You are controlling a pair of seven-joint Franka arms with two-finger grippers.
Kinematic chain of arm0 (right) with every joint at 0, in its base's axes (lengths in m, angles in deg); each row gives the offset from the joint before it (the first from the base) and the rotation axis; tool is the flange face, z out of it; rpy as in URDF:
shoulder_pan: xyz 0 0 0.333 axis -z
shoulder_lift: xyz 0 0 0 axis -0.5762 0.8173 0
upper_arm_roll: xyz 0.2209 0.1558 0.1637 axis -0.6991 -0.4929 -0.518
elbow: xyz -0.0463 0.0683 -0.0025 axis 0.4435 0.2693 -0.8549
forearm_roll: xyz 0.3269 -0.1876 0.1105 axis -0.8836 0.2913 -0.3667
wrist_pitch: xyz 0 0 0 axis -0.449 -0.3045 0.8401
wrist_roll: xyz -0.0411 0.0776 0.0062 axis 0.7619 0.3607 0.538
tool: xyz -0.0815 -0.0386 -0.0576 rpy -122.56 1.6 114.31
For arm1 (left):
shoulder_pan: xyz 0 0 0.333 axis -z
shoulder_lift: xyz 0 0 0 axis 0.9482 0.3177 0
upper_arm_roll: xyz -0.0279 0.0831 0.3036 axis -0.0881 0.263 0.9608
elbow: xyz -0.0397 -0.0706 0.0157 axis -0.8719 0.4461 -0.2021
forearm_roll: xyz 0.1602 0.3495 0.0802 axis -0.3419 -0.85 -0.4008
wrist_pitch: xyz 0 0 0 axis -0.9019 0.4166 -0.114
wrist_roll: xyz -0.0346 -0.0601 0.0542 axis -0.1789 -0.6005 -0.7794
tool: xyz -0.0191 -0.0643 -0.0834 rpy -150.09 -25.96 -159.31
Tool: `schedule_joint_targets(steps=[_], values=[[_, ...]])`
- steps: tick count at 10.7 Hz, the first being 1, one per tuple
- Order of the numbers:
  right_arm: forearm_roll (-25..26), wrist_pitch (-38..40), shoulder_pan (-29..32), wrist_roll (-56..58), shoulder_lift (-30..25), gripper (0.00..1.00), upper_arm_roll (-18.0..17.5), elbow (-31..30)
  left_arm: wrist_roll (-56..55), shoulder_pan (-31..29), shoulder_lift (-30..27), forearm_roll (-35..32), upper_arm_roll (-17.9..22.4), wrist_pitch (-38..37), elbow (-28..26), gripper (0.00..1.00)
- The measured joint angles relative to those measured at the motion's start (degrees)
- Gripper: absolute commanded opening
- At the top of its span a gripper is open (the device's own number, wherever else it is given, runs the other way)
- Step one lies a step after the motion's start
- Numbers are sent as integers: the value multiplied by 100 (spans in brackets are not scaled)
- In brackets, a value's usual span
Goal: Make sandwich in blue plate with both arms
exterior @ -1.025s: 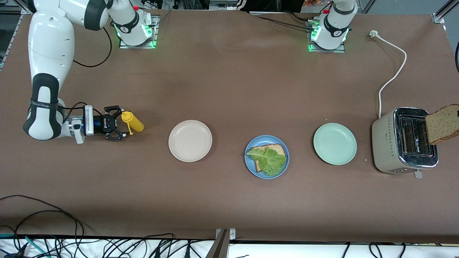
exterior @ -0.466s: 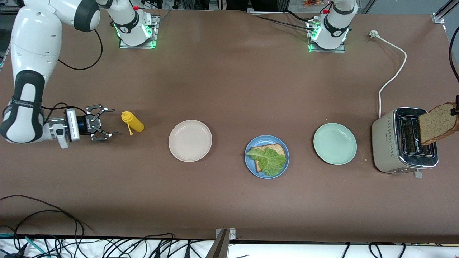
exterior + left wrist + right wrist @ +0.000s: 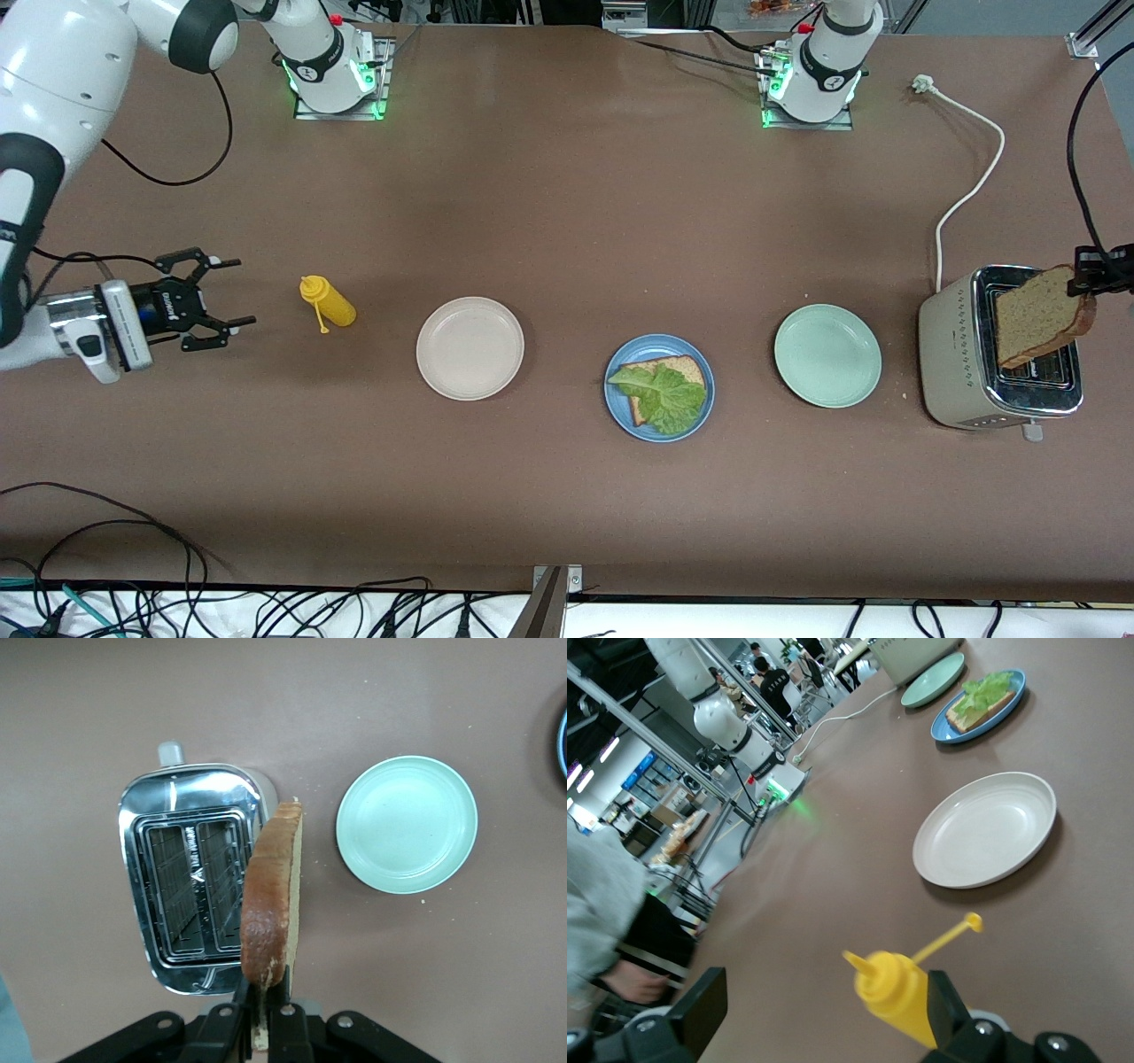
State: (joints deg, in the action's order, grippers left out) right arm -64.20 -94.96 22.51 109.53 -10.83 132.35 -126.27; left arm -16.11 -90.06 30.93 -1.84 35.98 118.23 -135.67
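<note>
The blue plate point(image 3: 617, 406) holds one brown toast slice point(image 3: 687, 368) with a green lettuce leaf point(image 3: 664, 394) lying on top. My left gripper point(image 3: 1085, 275) is shut on the edge of a second toast slice point(image 3: 1041, 315), which hangs upright over the toaster point(image 3: 961, 354). The left wrist view shows that slice point(image 3: 270, 895) edge-on, pinched in the left gripper point(image 3: 264, 1005). My right gripper point(image 3: 246, 291) is open near the right arm's end of the table and holds nothing. In the right wrist view the right gripper point(image 3: 824, 1010) stands wide.
A yellow squeeze bottle point(image 3: 330, 301) sits between the right gripper and the cream-white plate point(image 3: 469, 347). A pale green plate point(image 3: 827, 355) lies between the blue plate and the toaster. The toaster's white cord point(image 3: 970, 186) runs toward the left arm's base.
The right gripper has drawn back from the yellow bottle toward the right arm's end of the table. The left gripper has carried the toast slice sideways over the toaster, toward the plates.
</note>
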Motion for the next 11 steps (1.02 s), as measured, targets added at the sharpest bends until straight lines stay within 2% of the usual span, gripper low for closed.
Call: schedule_joint_targets(steps=[4,6,8,11], values=[[87,323,-225,-3193,-599,100,116,823,-531,386,24,390,-4,-23,-155,0],[478,336,-437,-4458,-950,100,121,912,-1049,708,25,583,-14,-32,-243,0],[966,323,-658,-5191,-1108,100,148,1034,-1190,796,57,1253,-10,-37,-410,0],[1635,243,-1279,-6021,-1213,99,402,1265,-1778,787,318,2506,30,-17,-659,0]])
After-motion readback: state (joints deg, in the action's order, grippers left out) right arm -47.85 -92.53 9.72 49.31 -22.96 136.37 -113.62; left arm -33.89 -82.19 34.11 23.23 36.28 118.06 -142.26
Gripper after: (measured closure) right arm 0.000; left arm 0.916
